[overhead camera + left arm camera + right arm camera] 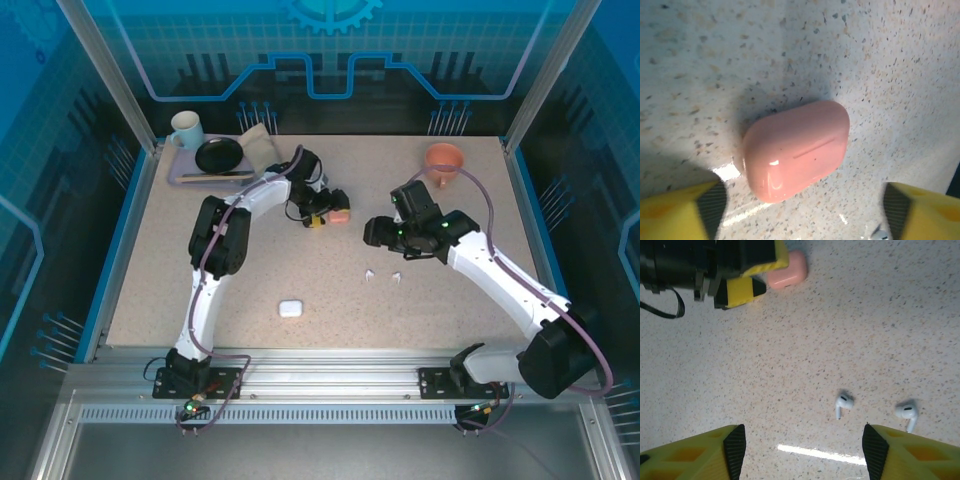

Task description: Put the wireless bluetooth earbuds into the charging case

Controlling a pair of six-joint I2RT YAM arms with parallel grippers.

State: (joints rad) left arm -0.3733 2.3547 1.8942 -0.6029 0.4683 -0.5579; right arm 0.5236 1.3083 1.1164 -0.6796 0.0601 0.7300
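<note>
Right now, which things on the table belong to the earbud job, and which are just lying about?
For the job: pink case, white case, two white earbuds.
Lying about: mug, black plate, tray, cloth, orange cup.

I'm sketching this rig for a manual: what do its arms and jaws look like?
The left arm and right arm have white rounded links, black joints and black wrist housings. A mauve cable loops along each. The jaws are yellow blocks with black inner pads.
</note>
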